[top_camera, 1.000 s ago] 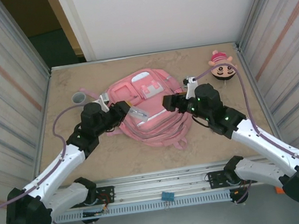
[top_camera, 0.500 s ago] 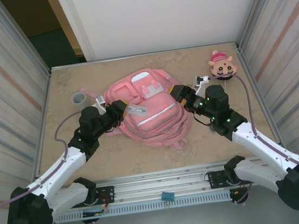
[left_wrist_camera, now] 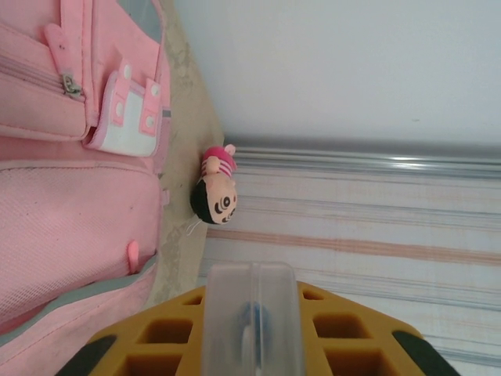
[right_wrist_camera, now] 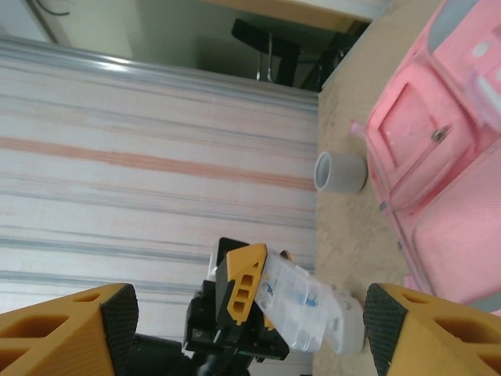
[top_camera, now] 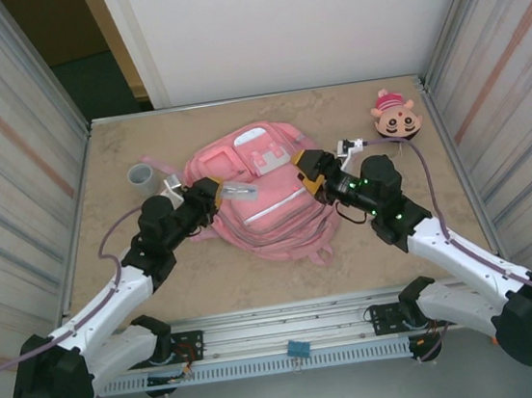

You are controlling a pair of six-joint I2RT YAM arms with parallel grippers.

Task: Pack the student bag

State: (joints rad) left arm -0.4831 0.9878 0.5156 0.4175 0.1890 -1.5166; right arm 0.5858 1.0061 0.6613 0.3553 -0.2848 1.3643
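Clear case (top_camera: 237,194) is hanging pinched in left gripper (top_camera: 211,191) over bag (top_camera: 279,228); right gripper (top_camera: 302,166) is gaping, empty. Slick plastic may be slipping free, missing any pocket.

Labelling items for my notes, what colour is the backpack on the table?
Pink backpack, clearest in the top external view.

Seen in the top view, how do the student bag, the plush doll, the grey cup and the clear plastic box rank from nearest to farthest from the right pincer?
1. student bag: table centre, its right edge under the right pincer.
2. clear plastic box: to the left, in the left pincer.
3. plush doll: far right corner.
4. grey cup: far left side.
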